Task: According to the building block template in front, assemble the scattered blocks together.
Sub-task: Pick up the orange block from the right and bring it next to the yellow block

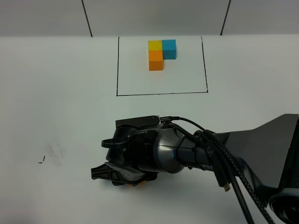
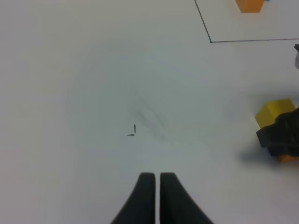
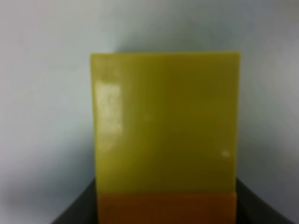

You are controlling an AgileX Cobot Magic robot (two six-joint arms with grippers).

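— Yellow and orange sit together where we look down from the right wrist. The yellow block (image 3: 166,121) has one flat edge flush against the orange block (image 3: 166,207), both the same width, with no gap that we can see.

— And the right gripper (image 1: 126,177)?

— Its dark fingers (image 3: 81,212) stand part spread, one at each side of the orange block, pinching it. All this lies on the near side of the white table (image 1: 56,93), close to the middle.

— We find the template (image 1: 159,52) on the far side, also near the middle. Yellow is at far left, blue to its right, and orange on the near side of the yellow, all inside the black outline (image 1: 161,94). A band of bare white runs between the outline's near line and the gripper.

— To the left we have wide open surface. The left gripper (image 2: 157,179) hovers over it with its jaws nearly shut, well apart from the blocks.

— Ahead of its tips we see two small black marks (image 2: 132,130) and a faint grey smudge (image 1: 55,154).

— The right arm (image 1: 261,154) and its cables (image 1: 233,172) fill the near right. The table's far edge meets a grey wall (image 1: 154,16) with two dark seams.
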